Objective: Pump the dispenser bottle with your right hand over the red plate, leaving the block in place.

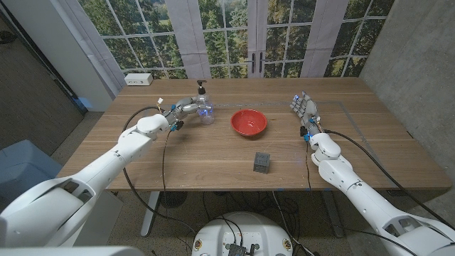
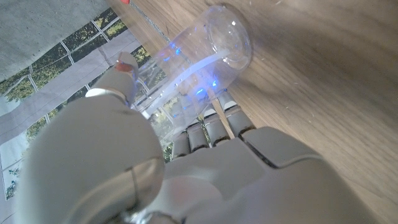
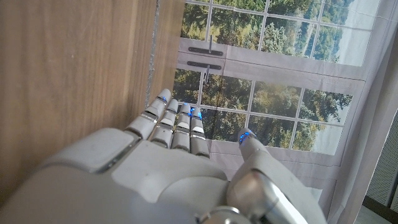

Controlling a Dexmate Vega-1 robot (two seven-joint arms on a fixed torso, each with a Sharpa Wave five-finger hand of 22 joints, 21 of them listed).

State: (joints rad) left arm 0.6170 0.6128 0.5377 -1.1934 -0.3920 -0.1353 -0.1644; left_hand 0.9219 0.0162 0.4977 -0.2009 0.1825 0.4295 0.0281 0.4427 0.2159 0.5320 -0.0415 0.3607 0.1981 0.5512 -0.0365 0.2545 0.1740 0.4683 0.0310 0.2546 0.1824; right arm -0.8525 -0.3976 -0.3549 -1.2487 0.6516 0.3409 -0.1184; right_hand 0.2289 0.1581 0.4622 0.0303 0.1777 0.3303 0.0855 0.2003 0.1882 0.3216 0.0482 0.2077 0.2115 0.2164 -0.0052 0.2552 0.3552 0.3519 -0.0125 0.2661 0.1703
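Observation:
The clear dispenser bottle [image 1: 205, 112] with a black pump head [image 1: 202, 87] stands upright to the left of the red plate [image 1: 249, 122]. My left hand [image 1: 185, 110] grips the bottle from its left side. In the left wrist view its fingers [image 2: 208, 127] and thumb wrap the clear bottle [image 2: 205, 56], whose round base shows just over the wood. The dark grey block [image 1: 262, 162] sits on the table in front of the plate. My right hand [image 1: 304, 109] stands to the right of the plate with fingers apart and holds nothing; the right hand [image 3: 180, 168] points past the table's far edge.
A white box [image 1: 138, 79] lies at the table's back left corner. Windows and doors stand behind the table. Bare wood lies between the plate and my right hand, and around the block.

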